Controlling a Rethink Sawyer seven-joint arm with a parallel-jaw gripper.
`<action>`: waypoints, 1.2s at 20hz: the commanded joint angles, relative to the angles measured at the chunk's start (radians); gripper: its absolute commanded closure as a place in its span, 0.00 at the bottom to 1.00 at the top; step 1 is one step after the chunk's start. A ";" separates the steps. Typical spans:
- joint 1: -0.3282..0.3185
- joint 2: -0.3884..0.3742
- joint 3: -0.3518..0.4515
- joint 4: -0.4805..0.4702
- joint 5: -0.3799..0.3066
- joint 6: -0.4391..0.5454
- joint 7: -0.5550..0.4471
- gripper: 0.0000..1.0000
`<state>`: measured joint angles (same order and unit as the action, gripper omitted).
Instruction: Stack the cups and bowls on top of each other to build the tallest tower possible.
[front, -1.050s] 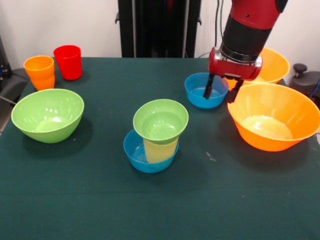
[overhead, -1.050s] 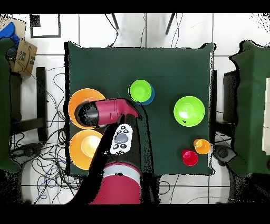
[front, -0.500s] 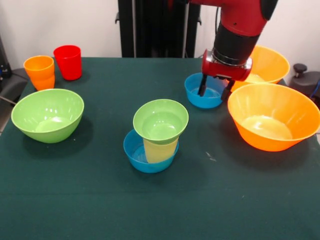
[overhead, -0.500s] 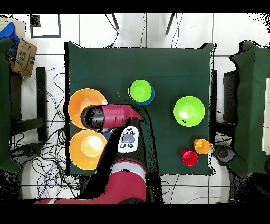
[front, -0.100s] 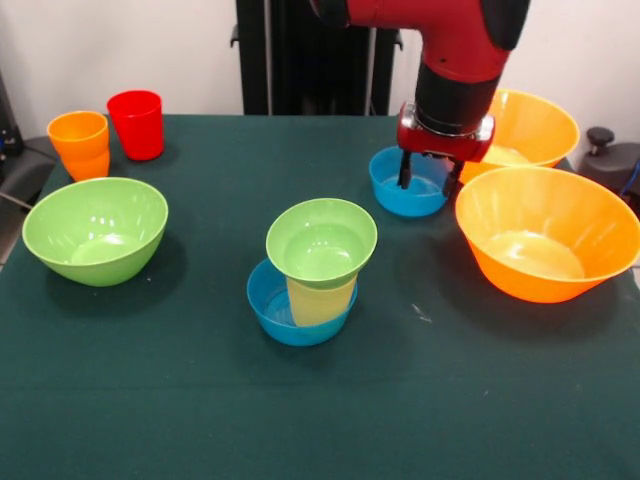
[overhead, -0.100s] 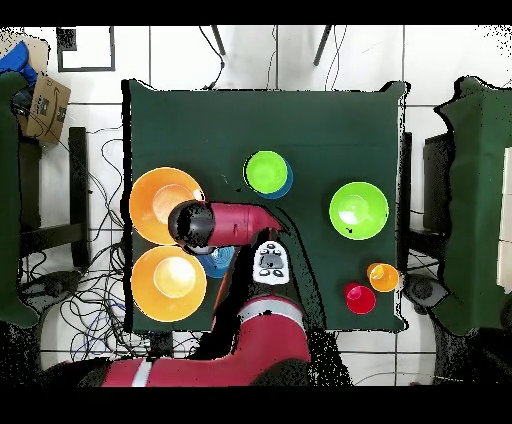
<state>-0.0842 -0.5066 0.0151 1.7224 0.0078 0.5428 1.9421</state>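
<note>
Your gripper (front, -0.100s: 430, 181) holds its fingers (front, -0.100s: 405, 172) apart, over the near right rim of the loose small blue bowl (front, -0.100s: 408, 183), positioned for a rim pinch. The tower (front, -0.100s: 318, 268) stands at 7 o'clock from it, on open desk (front, -0.100s: 200, 400), awaiting this bowl.

gripper (front, -0.100s: 430, 186) has shifted left in the front view and slightly away from the camera, from the gap between the small blue bowl (front, -0.100s: 408, 182) and the near large orange bowl (front, -0.100s: 548, 235) to over the blue bowl's right side, prongs still above its rim. arm swung over with it.
</note>
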 joint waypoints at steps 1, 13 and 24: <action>-0.045 0.016 0.194 0.085 0.063 -0.058 0.076 0.00; -0.013 0.024 0.161 -0.056 0.059 0.065 0.088 0.00; 0.009 0.044 0.127 -0.178 0.056 0.127 0.104 0.00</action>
<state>-0.0997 -0.4864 0.0868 1.6730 0.0294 0.5813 1.9421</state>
